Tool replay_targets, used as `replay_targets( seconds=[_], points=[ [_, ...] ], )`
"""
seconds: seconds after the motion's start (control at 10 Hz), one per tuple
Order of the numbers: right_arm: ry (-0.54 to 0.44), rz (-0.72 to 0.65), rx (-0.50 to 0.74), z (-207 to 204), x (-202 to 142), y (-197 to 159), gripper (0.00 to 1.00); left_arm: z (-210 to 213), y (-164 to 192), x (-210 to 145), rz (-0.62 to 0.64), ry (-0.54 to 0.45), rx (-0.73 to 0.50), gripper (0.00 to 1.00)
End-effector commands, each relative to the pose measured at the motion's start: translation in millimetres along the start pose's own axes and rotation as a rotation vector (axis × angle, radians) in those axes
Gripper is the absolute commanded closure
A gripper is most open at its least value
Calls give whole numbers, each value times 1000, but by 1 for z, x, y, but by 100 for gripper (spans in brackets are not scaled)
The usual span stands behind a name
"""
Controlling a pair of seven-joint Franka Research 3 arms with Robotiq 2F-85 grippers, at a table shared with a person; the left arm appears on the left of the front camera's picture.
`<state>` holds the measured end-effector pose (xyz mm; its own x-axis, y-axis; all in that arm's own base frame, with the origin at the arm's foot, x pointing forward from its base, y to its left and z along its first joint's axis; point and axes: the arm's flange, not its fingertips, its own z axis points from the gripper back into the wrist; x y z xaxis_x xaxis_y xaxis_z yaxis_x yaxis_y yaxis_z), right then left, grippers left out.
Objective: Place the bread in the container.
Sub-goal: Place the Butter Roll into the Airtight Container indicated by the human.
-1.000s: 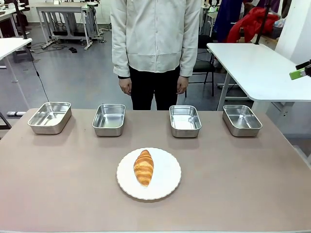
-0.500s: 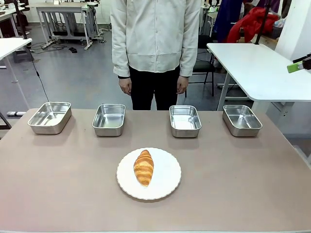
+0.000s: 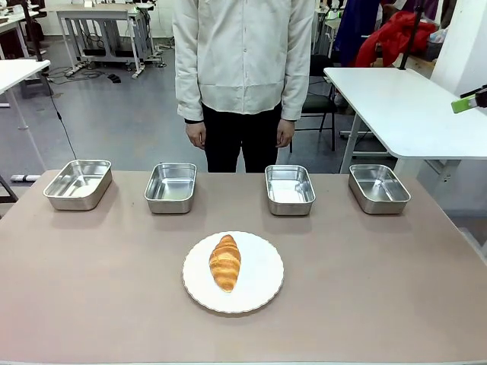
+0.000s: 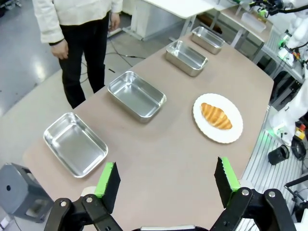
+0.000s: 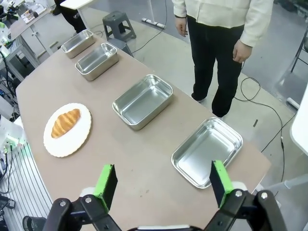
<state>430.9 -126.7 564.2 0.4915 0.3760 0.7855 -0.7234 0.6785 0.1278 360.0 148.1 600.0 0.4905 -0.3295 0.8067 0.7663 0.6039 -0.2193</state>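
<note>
Bread (image 3: 225, 262) is seen lying on the white plate (image 3: 262, 289), its long axis toward the person (image 3: 243, 61). Four bare steel containers (image 3: 290, 188) are lined up beyond the plate.

Left gripper (image 4: 167, 175) is shown by its wrist view with jaws spread wide, nothing between them. Right gripper (image 5: 162, 175) is likewise spread and unloaded. In the front view one green pad (image 3: 463, 105) is caught far right of the plate.

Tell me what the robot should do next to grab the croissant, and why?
Probably lower one gripper, say the right gripper, toward the croissant. The croissant lies untouched on the white plate, and the right gripper and left gripper both hang open and empty, high above the table.
</note>
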Motion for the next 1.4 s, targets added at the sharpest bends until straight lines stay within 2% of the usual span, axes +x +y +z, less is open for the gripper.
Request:
replay_targets(
  seconds=[0.0,1.3],
  points=[
    [-13,6,7,-1,1,1,0,4,-3,1,-20,-12,-2,0],
    [-13,6,7,-1,1,1,0,4,-3,1,-20,-12,-2,0]
  ],
)
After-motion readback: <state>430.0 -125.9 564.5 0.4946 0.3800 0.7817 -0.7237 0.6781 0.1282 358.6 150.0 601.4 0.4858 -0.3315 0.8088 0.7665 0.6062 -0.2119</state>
